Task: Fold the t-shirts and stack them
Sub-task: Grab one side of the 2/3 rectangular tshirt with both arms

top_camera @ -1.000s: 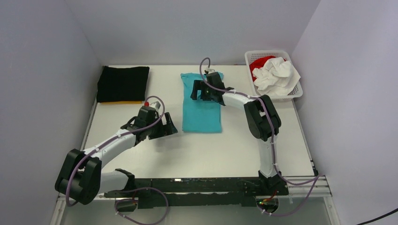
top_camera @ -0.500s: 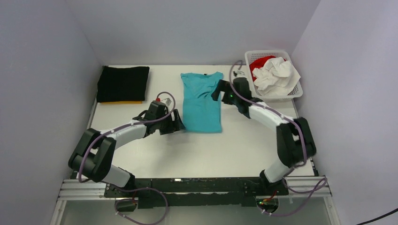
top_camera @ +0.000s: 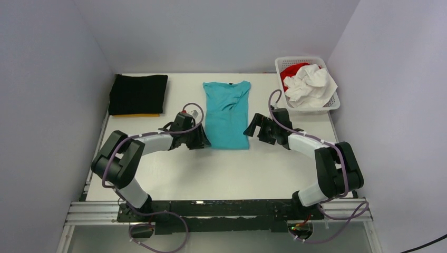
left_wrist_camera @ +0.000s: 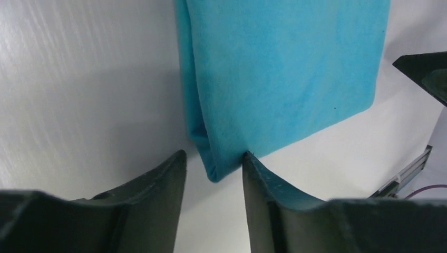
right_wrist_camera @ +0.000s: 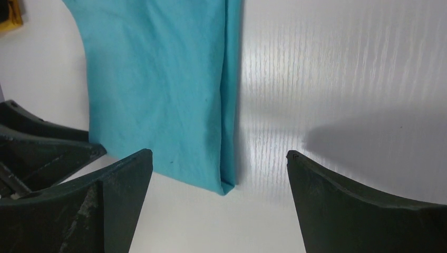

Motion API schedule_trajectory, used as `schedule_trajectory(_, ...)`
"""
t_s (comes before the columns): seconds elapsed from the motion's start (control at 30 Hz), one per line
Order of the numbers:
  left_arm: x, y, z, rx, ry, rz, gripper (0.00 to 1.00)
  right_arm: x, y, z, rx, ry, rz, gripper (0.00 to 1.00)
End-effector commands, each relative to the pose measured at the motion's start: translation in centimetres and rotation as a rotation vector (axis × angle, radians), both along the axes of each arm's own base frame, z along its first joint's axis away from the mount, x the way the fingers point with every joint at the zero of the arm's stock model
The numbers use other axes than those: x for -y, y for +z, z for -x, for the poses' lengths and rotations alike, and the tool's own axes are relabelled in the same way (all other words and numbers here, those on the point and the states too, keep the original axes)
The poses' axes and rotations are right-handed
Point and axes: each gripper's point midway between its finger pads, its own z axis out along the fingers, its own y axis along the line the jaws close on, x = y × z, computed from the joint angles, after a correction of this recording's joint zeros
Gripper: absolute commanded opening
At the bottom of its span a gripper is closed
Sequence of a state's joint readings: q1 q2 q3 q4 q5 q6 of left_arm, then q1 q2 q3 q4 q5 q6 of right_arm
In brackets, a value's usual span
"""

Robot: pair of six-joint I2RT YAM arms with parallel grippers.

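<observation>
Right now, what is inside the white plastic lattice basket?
In the basket, a crumpled white cloth shirt lies on top; a red cloth shirt shows behind it. Anything beneath them is covered.

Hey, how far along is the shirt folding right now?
Done: a black shirt lies folded on an orange-yellow one at the far left. Under way: the turquoise shirt is folded into a long strip, and the left hand, closing, and right hand, open, sit at its near corners. Left: finishing that fold, stacking it, then the red shirt and white shirt in the basket.
</observation>
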State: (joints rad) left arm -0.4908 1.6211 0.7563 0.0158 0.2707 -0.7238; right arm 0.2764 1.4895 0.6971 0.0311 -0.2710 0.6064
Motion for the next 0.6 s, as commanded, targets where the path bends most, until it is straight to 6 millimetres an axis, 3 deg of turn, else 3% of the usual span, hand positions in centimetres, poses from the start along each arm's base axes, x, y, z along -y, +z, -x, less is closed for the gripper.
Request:
schedule_trajectory(0.0,0.8,-1.2,0.1,-0.032,-0.028,-0.005,0.43,-0.8,0.8,1.0,-0.004,0.023,-0.061,1.0)
schedule_trajectory(0.07,0.8,-1.4,0.2,-0.033,-0.029,-0.015,0.33,-0.7,0.4,1.3,-0.012,0.022,-0.055,1.0)
schedule_trajectory(0.2,0.7,-2.0,0.2,-0.043,-0.025,-0.034,0.0,-1.2,-0.3,1.8,-0.044,0.035,-0.051,0.94)
schedule_trajectory(0.37,1.1,-2.2,0.4,-0.052,-0.037,-0.024,0.0,-2.0,-1.7,2.2,-0.102,0.019,-0.045,0.71)
schedule_trajectory(0.57,0.3,-2.4,0.4,-0.047,-0.015,-0.058,0.0,-2.8,-3.4,3.0,-0.179,0.038,-0.037,0.51)
